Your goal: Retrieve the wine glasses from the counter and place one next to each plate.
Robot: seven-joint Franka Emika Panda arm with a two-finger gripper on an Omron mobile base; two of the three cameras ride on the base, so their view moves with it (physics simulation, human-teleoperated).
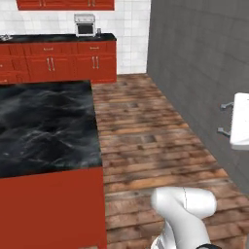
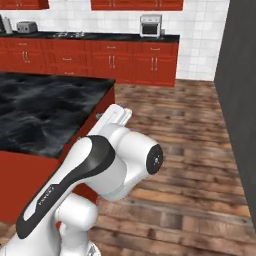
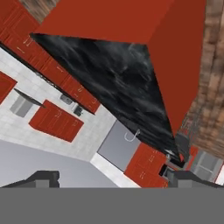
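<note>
The robot is at the approach step: it stands on the wood floor beside the island (image 1: 44, 126), well short of the counter (image 2: 100, 36) along the back wall, and nothing is carried. The gripper (image 3: 113, 177) has its jaws spread wide and empty, the two dark tips far apart at the bottom of the hand view. The glasses are too small to make out with any certainty; a small upright shape just beside the toaster oven (image 1: 84, 25) on the counter may be one, but I cannot tell. No plate is visible on the island top. The next move, as I judge it, calls for driving the base past the island toward the toaster oven, then reaching over the counter edge. The right base view shows the arm (image 2: 100, 165) folded next to the island's corner and a longer run of counter beyond the toaster oven; the left base view instead shows the robot's white gripper in front of the grey wall across the floor from the island.
</note>
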